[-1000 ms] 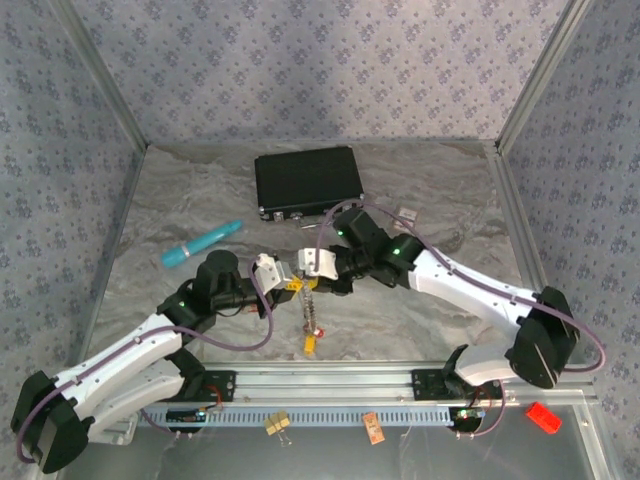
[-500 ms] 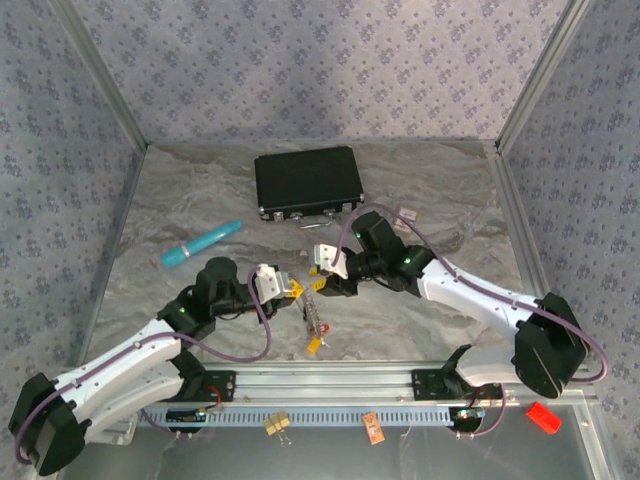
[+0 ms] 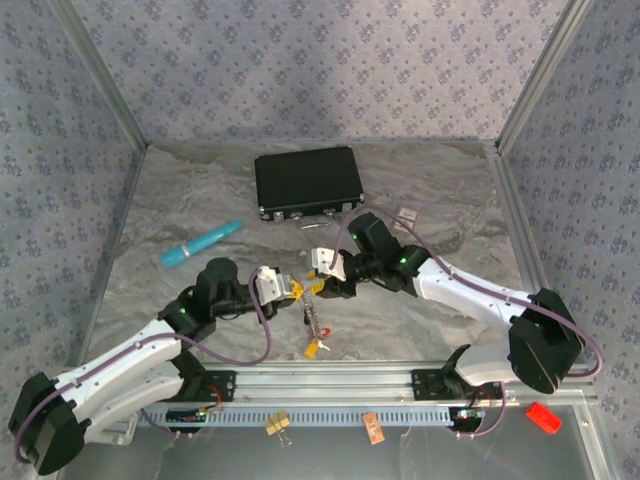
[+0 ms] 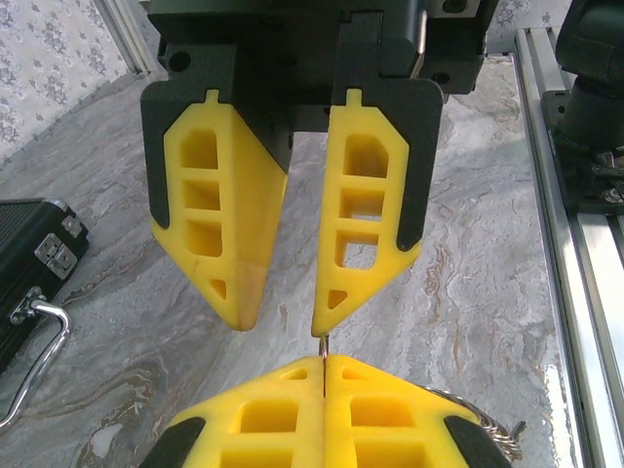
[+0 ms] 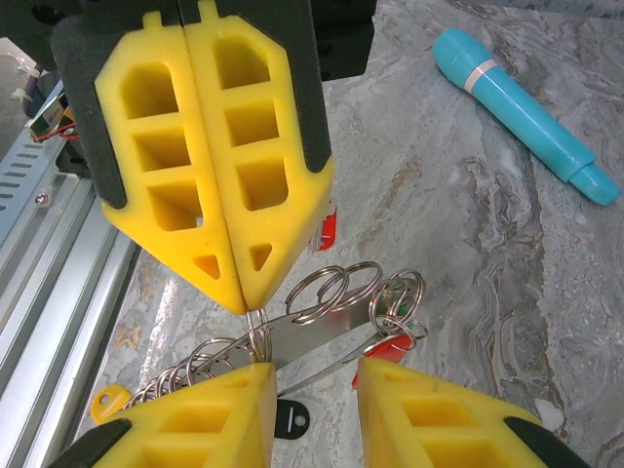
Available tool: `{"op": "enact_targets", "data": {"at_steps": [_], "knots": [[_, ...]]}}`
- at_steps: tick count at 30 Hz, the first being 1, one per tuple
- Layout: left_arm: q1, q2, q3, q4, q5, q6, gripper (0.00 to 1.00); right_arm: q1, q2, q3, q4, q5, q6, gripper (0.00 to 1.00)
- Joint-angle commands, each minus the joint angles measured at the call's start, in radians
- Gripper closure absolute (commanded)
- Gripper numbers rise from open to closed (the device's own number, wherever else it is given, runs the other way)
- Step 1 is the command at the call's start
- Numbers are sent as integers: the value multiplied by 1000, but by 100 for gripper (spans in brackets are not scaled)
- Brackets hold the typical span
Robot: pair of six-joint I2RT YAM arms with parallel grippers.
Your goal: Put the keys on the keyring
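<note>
The left gripper (image 4: 324,359) is closed tight, its pads pressed flat together on a thin wire loop that I take for part of the keyring (image 5: 256,336). In the overhead view it sits mid-table. The right gripper (image 5: 314,369) faces it tip to tip from about 2 o'clock, just beside it. Its jaws stand partly apart and grip nothing that I can make out.

In the right wrist view the keys (image 5: 310,336) lie straight ahead of the right gripper at 12 o'clock, just beyond its fingertips. They are flat metal blades with small split rings and red heads bunched at the 1 o'clock end. The blades' long axis runs from about 8 to 2 o'clock, across the gap between the jaws and not along it. Whether a blade touches either pad I cannot tell.

From the pinched loop a chain (image 3: 313,320) trails toward 6 o'clock in the overhead view and ends in a yellow tag (image 3: 312,349) near the rail.

The right arm is the nearer free one. Its coming move looks to turn on meeting a blade crosswise while the left arm holds the loop steady.

Further out, the pen (image 3: 202,243) lies at 10 o'clock and the case (image 3: 307,182) at 12, both well apart from the work.
</note>
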Motion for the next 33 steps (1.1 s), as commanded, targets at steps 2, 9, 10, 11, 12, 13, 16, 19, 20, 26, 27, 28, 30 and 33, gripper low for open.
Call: {"op": "enact_targets", "data": {"at_steps": [2, 9, 10, 11, 12, 13, 16, 19, 20, 26, 27, 28, 30, 33], "knots": [[-17, 8, 20, 7, -7, 39, 100, 9, 2, -2, -51, 15, -39, 71], [-39, 33, 33, -17, -31, 66, 100, 12, -3, 9, -115, 69, -57, 70], [-42, 36, 35, -18, -35, 68, 100, 14, -2, 10, -122, 65, -58, 70], [-44, 39, 37, -21, -39, 72, 100, 16, -3, 10, -125, 63, -61, 70], [-46, 41, 38, -23, -40, 75, 100, 18, -4, 10, -128, 67, -61, 70], [-48, 43, 39, -23, -43, 76, 100, 19, -3, 10, -129, 72, -64, 70], [-50, 44, 40, -22, -45, 75, 100, 21, -2, 10, -121, 60, -60, 69], [-50, 40, 39, -21, -43, 71, 100, 32, 10, 19, -102, 34, -51, 69], [-50, 39, 38, -21, -43, 70, 100, 34, 12, 22, -94, 26, -45, 70], [-51, 29, 36, -24, -40, 65, 100, 36, 38, 39, -58, -8, -11, 80], [-52, 29, 35, -27, -40, 65, 100, 35, 37, 38, -58, -11, -11, 82], [-52, 29, 36, -31, -40, 65, 100, 36, 37, 37, -59, -13, -9, 86], [-52, 26, 36, -35, -42, 66, 100, 36, 34, 38, -61, -15, -9, 92], [-52, 19, 34, -35, -46, 62, 100, 37, 29, 39, -67, -20, -9, 100]]}}
